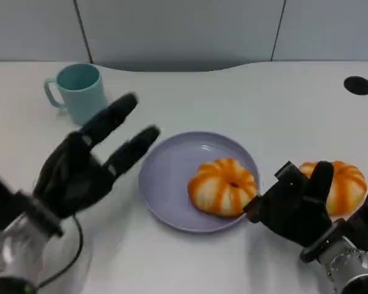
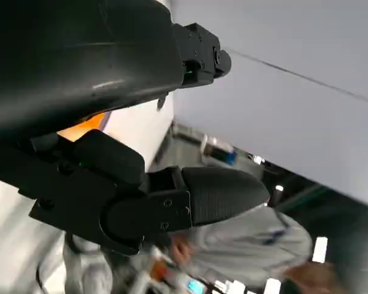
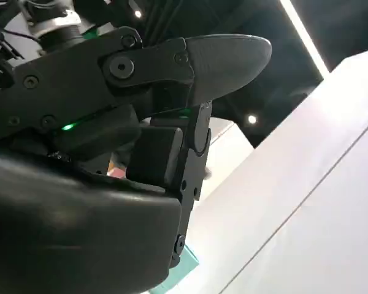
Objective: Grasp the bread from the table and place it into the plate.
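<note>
A lavender plate sat mid-table and held one orange-striped bread toward its right side. A second bread lay on the table just right of the plate, behind the right hand, whose fingers seemed apart and empty, though partly hidden. The left hand hovered released near the plate's left rim. A teal mug stood toward the far left corner.

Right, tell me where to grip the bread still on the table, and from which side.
Take the bread on the table across its rounded sides, coming down from above. It is a low dome lying flat, so its top gives fingers little to close on. The right hand is right beside it, between it and the plate, which already holds another bread.
</note>
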